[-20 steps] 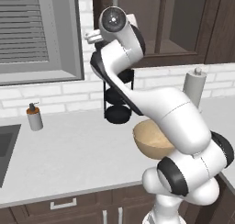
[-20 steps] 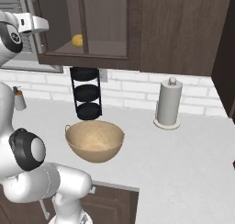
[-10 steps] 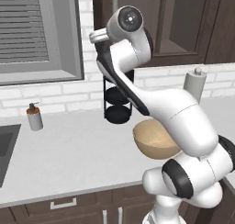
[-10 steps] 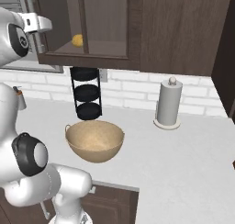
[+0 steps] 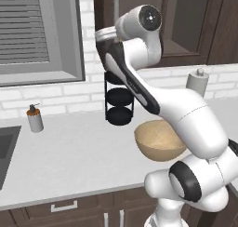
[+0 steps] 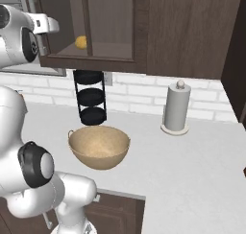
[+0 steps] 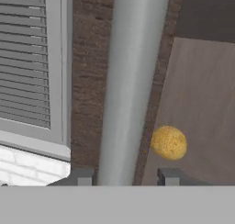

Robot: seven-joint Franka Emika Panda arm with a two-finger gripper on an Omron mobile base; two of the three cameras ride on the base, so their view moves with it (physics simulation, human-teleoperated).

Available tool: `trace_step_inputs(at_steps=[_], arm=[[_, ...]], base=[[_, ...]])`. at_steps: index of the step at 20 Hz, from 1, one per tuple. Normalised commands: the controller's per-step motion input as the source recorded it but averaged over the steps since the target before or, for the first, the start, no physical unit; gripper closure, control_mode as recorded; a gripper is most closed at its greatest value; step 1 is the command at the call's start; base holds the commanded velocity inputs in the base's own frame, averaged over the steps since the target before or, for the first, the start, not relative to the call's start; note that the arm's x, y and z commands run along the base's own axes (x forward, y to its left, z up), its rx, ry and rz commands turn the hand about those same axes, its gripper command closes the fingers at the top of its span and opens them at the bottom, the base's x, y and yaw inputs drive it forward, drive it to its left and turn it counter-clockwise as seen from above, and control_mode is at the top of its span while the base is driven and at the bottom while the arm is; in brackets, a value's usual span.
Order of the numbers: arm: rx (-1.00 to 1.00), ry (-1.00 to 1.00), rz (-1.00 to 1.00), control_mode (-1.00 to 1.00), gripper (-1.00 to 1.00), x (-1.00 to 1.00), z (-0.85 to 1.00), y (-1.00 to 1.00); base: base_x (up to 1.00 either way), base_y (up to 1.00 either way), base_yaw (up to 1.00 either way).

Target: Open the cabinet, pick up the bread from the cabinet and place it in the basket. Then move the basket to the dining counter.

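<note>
Since the earlier frame the end effector [image 7: 123,177] is closing in around the cabinet [image 6: 144,31] handle [image 7: 131,85], fingers straddling it, not yet clenched. Bread [image 7: 169,142] is sitting inside, right of handle. Advise centring before pulling.

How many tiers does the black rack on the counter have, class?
3. The black rack stands against the brick wall behind the basket: top tier just under the cabinet, middle tier below it, bottom tier on the counter.
</note>
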Motion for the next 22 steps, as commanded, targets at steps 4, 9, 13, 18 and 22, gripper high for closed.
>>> trace_step_inputs(at_steps=[4, 9, 13, 18, 22], arm=[[0.04, -0.01, 0.08, -1.0, 1.0, 0.13, -0.16, 0.0], [0.1, 0.0, 0.01, -1.0, 1.0, -0.59, 0.0, -0.31], [0.19, 0.0, 0.04, -1.0, 1.0, -1.0, 0.02, -0.65], [0.2, 0.02, 0.05, -1.0, 1.0, -1.0, 0.23, -0.74], [0.15, 0.13, 0.11, -1.0, 1.0, -1.0, 0.29, -0.73]], base=[[0.0, 0.0, 0.0], [0.0, 0.0, 0.0], [0.0, 0.0, 0.0], [0.0, 0.0, 0.0], [0.0, 0.0, 0.0]])
